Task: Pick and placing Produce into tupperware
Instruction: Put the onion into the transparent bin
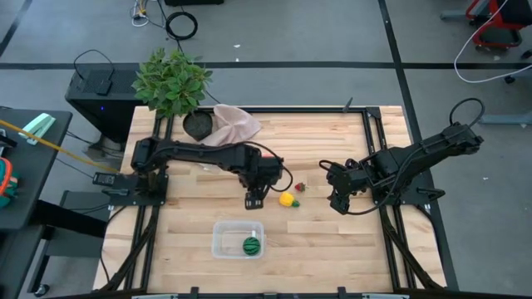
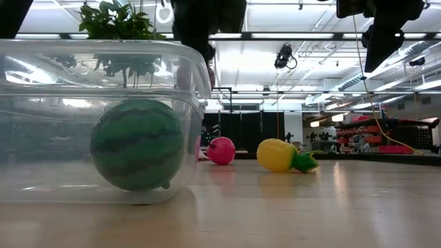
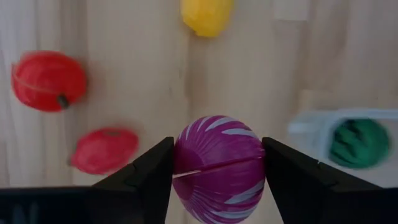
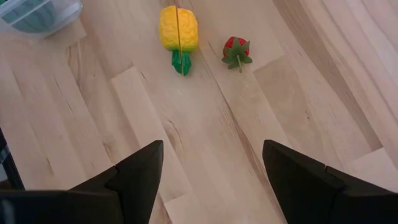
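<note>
The green striped ball [image 1: 251, 245] already sat in the tupperware [image 1: 224, 241]. The left hand [image 3: 217, 171] clenched a purple piece [image 3: 219, 167] at the tub's twelve o'clock. The right hand [image 4: 211, 165] hung released. The yellow piece [image 1: 287, 199] and strawberry [image 4: 236, 51] remained on the worktop [image 1: 332, 241].

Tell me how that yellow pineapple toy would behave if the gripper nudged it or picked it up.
The pineapple lies on its side on the bare wood table, and its rounded body would probably roll when nudged. It looks like smooth hard plastic, so likely stiff, light and a bit slippery. A visible seam down its middle suggests it might split under a squeeze.
</note>
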Robot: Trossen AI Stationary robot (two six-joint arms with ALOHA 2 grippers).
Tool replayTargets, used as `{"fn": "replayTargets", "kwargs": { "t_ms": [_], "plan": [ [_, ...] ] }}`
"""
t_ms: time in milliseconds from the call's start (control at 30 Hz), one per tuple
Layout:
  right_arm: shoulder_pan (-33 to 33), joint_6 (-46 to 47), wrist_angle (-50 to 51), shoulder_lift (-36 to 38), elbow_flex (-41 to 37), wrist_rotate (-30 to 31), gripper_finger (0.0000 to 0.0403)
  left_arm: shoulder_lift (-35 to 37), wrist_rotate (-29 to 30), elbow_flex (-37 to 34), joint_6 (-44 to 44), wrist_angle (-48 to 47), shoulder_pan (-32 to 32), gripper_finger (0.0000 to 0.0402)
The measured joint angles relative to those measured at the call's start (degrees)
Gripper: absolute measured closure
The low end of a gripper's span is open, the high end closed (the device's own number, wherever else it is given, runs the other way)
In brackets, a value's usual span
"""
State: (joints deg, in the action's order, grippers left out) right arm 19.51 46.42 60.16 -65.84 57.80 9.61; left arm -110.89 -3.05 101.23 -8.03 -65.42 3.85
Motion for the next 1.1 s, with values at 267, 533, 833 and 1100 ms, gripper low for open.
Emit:
{"fn": "replayTargets", "kwargs": {
  "t_ms": [267,533,833,1100],
  "plan": [
    [0.0,-1.13,0.0,0.0,0.0,-0.45,0.0124,0.44,-4.22,5.54,-7.91,-2.38,4.81,0.0167],
    [0.02,-2.62,-0.02,0.0,0.0,-2.08,0.0125,1.07,-3.87,5.33,-14.79,-2.81,10.09,0.0165],
    [0.0,-1.4,-0.02,0.0,0.0,-2.86,0.0126,1.07,3.76,5.29,-19.29,-2.57,16.63,0.017],
    [0.02,3.23,-0.04,0.0,0.0,-2.89,0.0126,1.07,12.7,5.27,-23.87,-2.09,20.91,0.0166]
  ]
}}
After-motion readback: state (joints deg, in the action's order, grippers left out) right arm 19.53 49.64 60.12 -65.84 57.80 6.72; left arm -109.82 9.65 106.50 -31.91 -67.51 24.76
